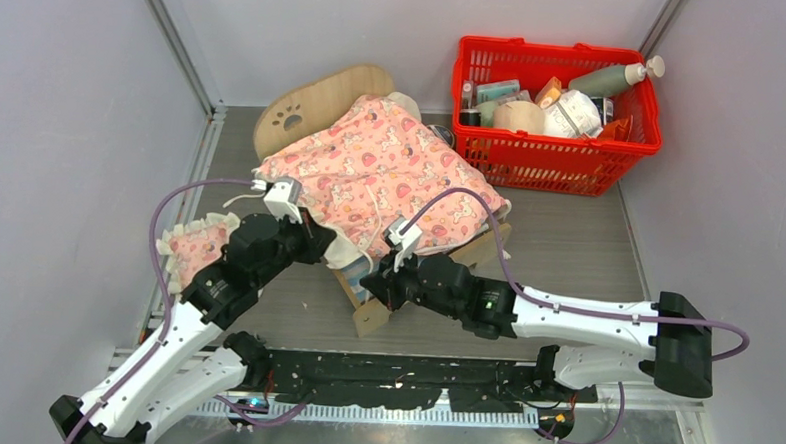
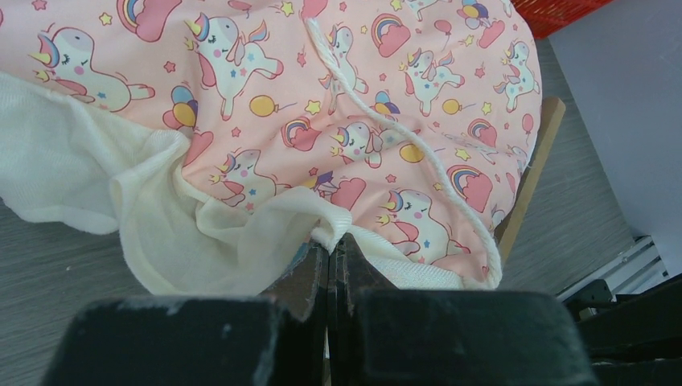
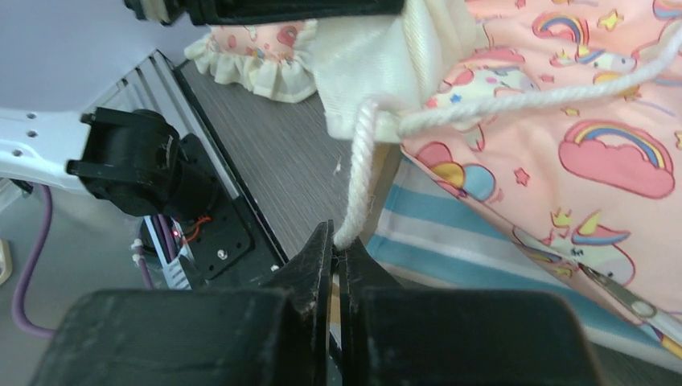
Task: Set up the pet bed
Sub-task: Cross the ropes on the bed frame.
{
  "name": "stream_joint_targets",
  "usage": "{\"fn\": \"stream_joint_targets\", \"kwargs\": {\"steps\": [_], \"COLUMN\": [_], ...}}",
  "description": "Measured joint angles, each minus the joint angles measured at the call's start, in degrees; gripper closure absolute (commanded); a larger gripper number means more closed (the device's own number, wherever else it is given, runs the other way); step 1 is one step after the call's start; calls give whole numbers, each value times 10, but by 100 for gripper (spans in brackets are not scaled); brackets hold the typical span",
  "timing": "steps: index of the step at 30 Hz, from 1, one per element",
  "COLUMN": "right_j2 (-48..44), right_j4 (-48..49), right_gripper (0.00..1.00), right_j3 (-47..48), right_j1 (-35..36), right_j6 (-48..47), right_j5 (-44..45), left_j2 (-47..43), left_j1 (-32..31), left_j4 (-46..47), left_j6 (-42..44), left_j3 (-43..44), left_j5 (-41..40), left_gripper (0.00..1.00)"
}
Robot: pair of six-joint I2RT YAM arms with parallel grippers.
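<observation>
Nearest the arm bases, the right gripper (image 3: 338, 238) has its jaws pressed together on the end of a white twisted cord (image 3: 362, 161), which runs up and across the blanket (image 1: 381, 166). Just to its left, the left gripper (image 2: 336, 241) is closed as tightly on the blanket's cream edge, a soft ribbed cloth that bunches into folds at the pinch. Both grips sit at the foot end, which suggests the arms mean to draw the cover straight over the bed (image 1: 319, 99) or lift it clear; which of the two cannot be told.

A small pink pillow (image 1: 196, 248) with a cream frill lies on the table (image 1: 568, 240) beside the left arm, apart from the bed.

The bed stands mid-table, angled, its foot towards the arms. Under the blanket's hem the right wrist view shows the mattress (image 3: 450, 233), striped blue and white. The blanket is thin pink cotton printed with unicorns and rainbows, mounded loosely over most of the frame. Beyond it rises the headboard (image 1: 314, 103), pale plywood, arched, with a paw-print cutout.

Farthest off, a red plastic lattice basket (image 1: 557, 154) holds bottles and packets.
</observation>
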Motion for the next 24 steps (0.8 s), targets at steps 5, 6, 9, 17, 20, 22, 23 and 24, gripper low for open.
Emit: {"fn": "stream_joint_targets", "kwargs": {"steps": [5,6,9,17,20,22,23,24], "right_j2": [3,6,16,45,47,47,47,47], "right_j4": [-11,-14,-21,-39,-39,-39,-39,-37], "right_gripper": [95,95,95,95,95,95,95,95], "right_j3": [-18,-18,-18,-11,-7,-3,0,1], "right_j1": [5,6,8,10,10,10,10,10], "right_j6": [16,17,18,17,17,17,18,19], "right_j5": [16,19,31,61,72,77,77,76], "left_j2": [-8,-9,-10,-10,-5,-2,0,2], "left_j1": [0,0,0,0,0,1,3,6], "left_j4": [-9,-9,-18,-48,-74,-90,-97,-104], "left_j6": [-3,-3,-3,14,33,42,47,51], "left_j3": [-16,-22,-33,-30,-9,10,22,33], "left_j5": [0,0,-3,-31,-56,-75,-85,-94], "left_gripper": [100,100,93,38,29,24,23,23]}}
